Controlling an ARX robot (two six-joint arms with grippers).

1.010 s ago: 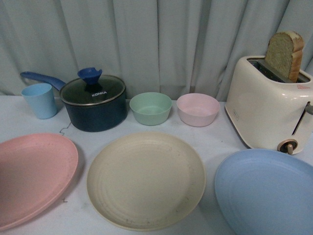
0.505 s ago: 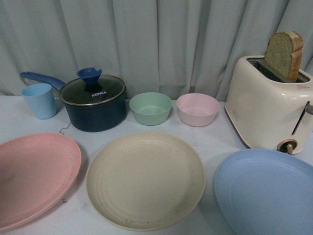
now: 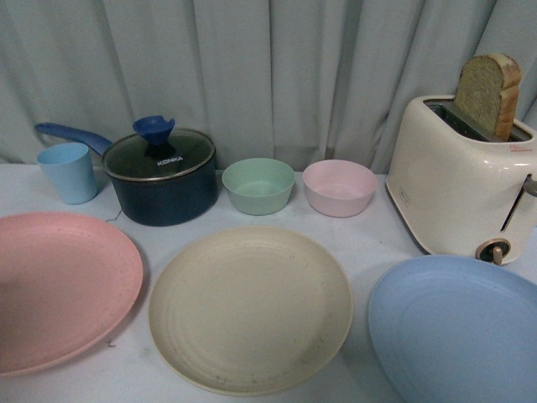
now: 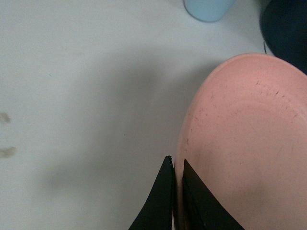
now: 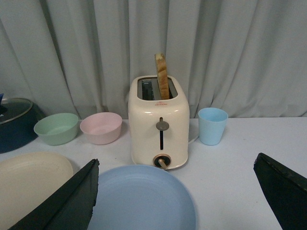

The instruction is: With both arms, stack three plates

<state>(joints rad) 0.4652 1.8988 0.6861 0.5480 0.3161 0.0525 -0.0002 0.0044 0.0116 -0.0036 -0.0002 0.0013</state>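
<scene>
The pink plate, the cream plate and the light blue plate carry faint rings; the first two also show small dark speckles. The green bowl and the pink bowl are pale and plain. The pot is dark blue, the cup light blue, the toaster cream, the curtain grey.

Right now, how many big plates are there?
3. The pink plate is on the left, its rim held by the left gripper; the cream plate is in the middle; the blue plate is on the right. None seem hidden.
</scene>
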